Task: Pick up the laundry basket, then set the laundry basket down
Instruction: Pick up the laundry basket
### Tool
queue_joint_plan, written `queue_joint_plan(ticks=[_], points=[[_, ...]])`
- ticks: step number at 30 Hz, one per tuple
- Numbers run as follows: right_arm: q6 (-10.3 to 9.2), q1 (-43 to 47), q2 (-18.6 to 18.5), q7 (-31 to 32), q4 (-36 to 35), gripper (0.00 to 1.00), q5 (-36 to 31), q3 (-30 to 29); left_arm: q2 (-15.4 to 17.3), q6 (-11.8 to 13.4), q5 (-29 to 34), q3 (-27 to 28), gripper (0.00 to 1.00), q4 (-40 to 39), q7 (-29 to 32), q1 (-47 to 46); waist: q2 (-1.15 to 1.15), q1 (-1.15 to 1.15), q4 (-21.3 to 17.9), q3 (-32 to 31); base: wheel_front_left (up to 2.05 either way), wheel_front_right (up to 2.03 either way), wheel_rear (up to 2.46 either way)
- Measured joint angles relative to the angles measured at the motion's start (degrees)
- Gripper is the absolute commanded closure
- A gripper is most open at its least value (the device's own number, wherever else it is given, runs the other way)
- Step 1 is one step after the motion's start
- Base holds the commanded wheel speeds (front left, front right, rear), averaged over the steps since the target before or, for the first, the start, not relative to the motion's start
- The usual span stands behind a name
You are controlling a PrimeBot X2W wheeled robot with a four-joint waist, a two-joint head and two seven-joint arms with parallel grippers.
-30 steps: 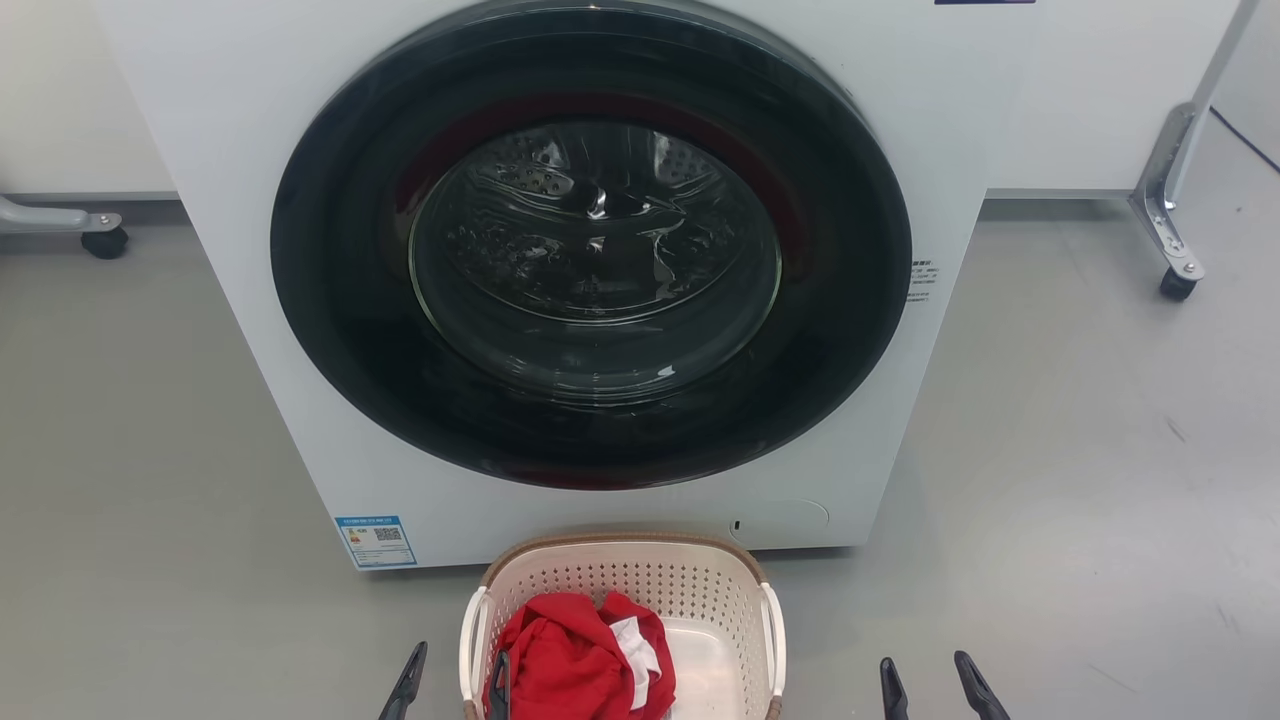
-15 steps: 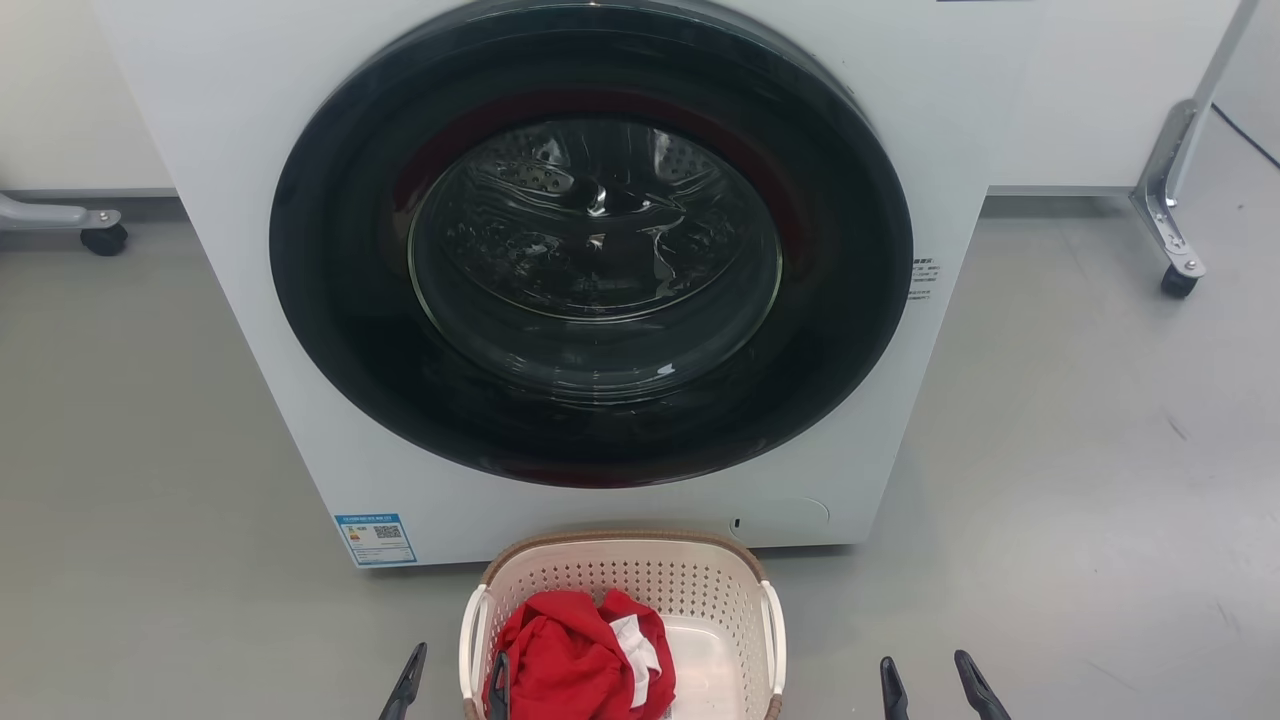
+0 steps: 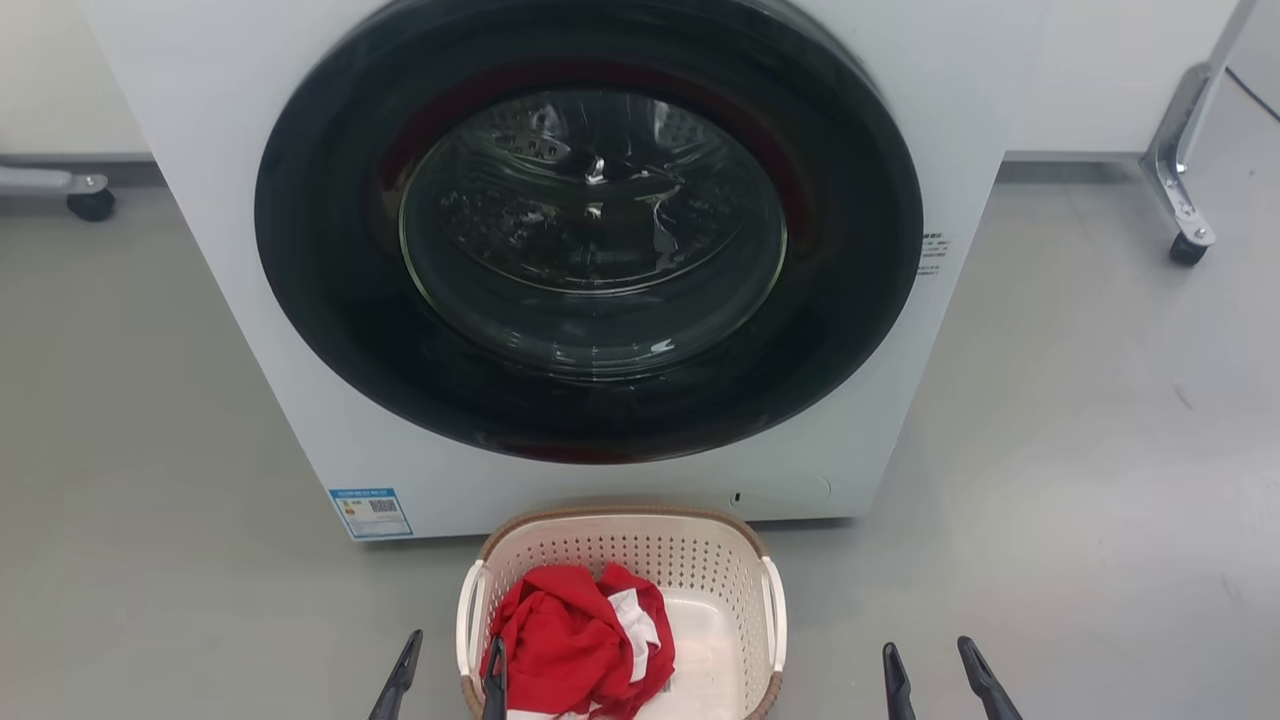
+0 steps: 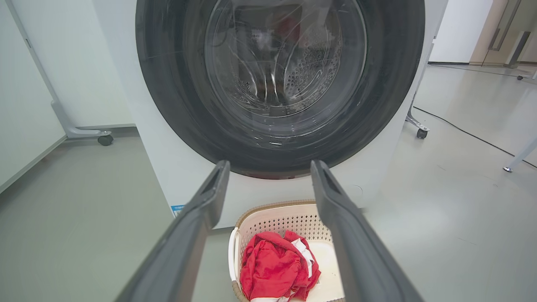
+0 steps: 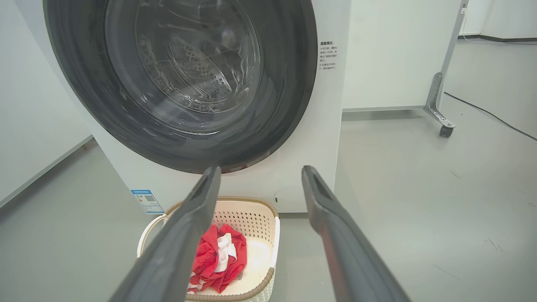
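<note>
One white washer (image 3: 300,420) is seen, and its one round dark door (image 3: 590,230) is shut. A grey floor (image 3: 1080,450) is spread before the washer and to both its sides. One basket (image 3: 620,548) is set on that floor at the washer's foot, below the middle of the door. It is close to the washer, but whether the two touch cannot be told. Two white handles are counted on the basket, one (image 3: 468,620) on the washer's left side and one (image 3: 775,620) on its right.

One red cloth (image 3: 565,645) with a white patch is heaped in the basket's left half, and the right half of the basket's bottom is left bare.

Two end effectors are seen before the washer, farther from it than the basket's back wall. The left end effector (image 3: 455,645) is released and nothing is gripped. In the head view one finger is shown outside the left handle and one inside it. In the left wrist view the basket is seen below the fingers. The right end effector (image 3: 927,648) is likewise released and is held over bare floor on the washer's right side.

Two casters are counted, one (image 3: 90,205) left of the washer and one (image 3: 1187,250) right of it. One blue sticker (image 3: 370,512) is stuck at the washer's lower left corner.
</note>
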Motion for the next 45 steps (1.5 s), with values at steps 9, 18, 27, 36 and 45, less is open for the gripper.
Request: queue_joint_plan(ticks=[9,18,27,36,45], points=[[0.00,-3.8,0.0,-0.1,-1.2,0.00,-0.2,-1.1,0.0,-0.1,0.1,1.0,0.00,-1.3,-0.1,-3.1,0.00,0.00,0.0,4.2,0.00,0.00,0.00],[0.77,-9.5,0.0,-0.2,-1.1,0.00,0.3,-2.4,-0.4,-0.7,-0.4,2.1,0.00,-0.8,-0.2,-10.3,0.00,0.01,0.3,10.9,0.00,0.00,0.00],[1.63,-16.0,-0.1,-0.2,1.5,0.00,0.6,-3.2,-0.8,-1.2,-1.5,2.7,0.00,3.5,-0.2,-16.7,0.01,0.01,0.7,18.3,0.00,0.00,0.00],[1.85,-22.7,-0.1,-0.2,6.0,0.00,1.0,-5.0,-1.2,-1.2,-3.2,2.9,0.00,9.3,-0.2,-24.3,0.01,0.01,1.0,25.9,0.00,0.00,0.00],[2.45,-30.2,-0.6,-0.2,11.6,0.00,1.0,-5.5,-1.6,-1.5,-3.9,3.6,0.00,15.4,-0.2,-31.7,0.01,0.01,1.4,33.6,0.00,0.00,0.00]])
